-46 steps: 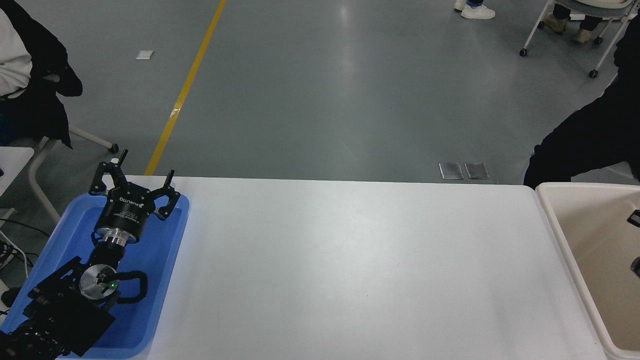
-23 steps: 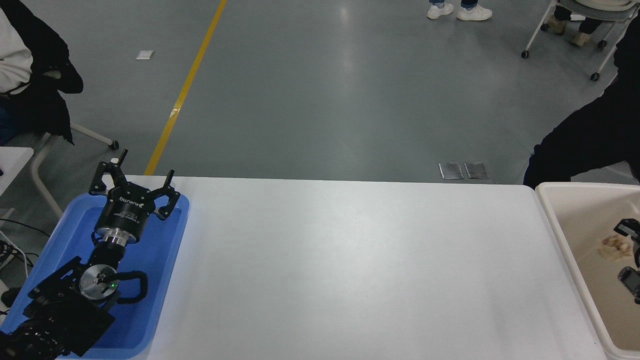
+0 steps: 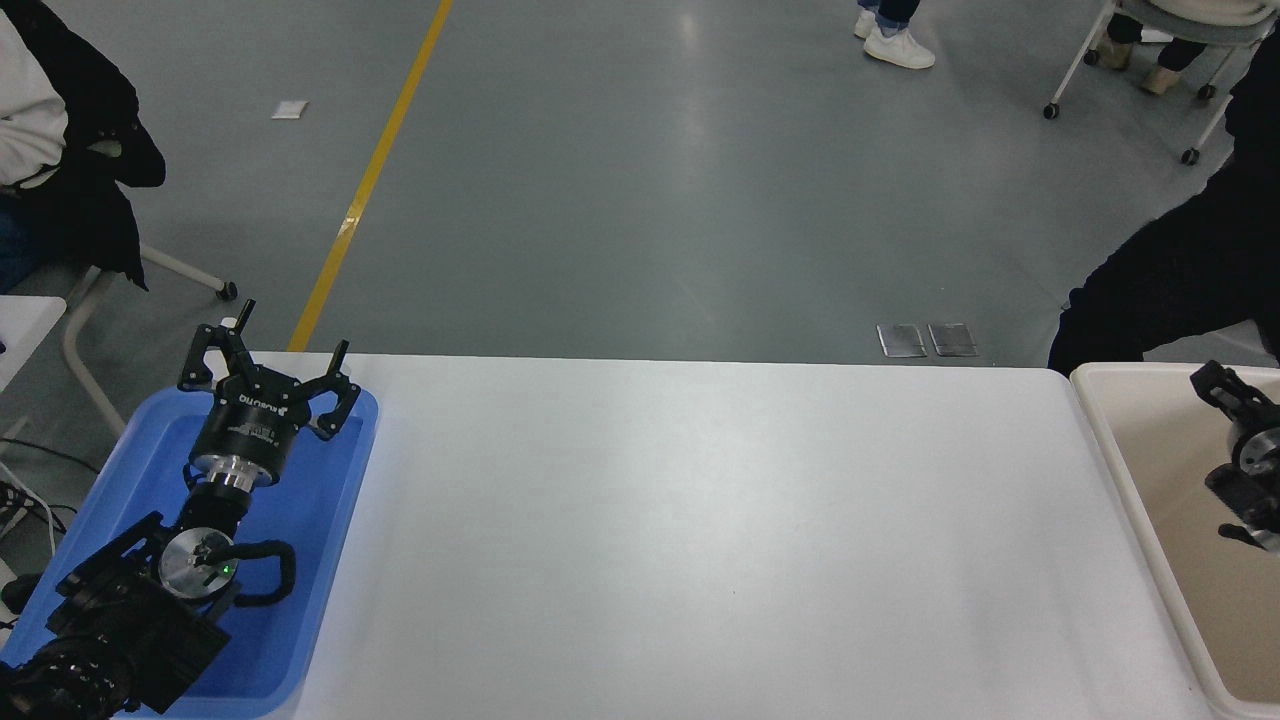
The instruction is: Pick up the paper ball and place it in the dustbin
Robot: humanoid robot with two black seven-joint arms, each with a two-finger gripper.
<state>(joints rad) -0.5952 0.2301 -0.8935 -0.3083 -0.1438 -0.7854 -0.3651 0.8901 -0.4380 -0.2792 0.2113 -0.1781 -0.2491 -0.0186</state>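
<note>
The dustbin (image 3: pixel 1160 440) is a cream-white bin at the table's right end, cut off by the picture's edge. My right gripper (image 3: pixel 1216 386) comes in from the right edge and hangs over the bin's far part; only part of it shows. The paper ball is not visible now. My left gripper (image 3: pixel 270 365) is open and empty, parked over the far end of the blue tray (image 3: pixel 330 520) at the lower left.
The white table (image 3: pixel 700 530) spans the middle. A person in dark clothes (image 3: pixel 1170 280) bends just beyond the bin at the far right. Another person sits at the far left (image 3: pixel 60 150). A wheeled chair (image 3: pixel 1130 60) stands at the top right.
My right gripper has come further into view and moved toward the bin's far end. The paper ball, visible in the bin beside it half a second ago, no longer shows.
</note>
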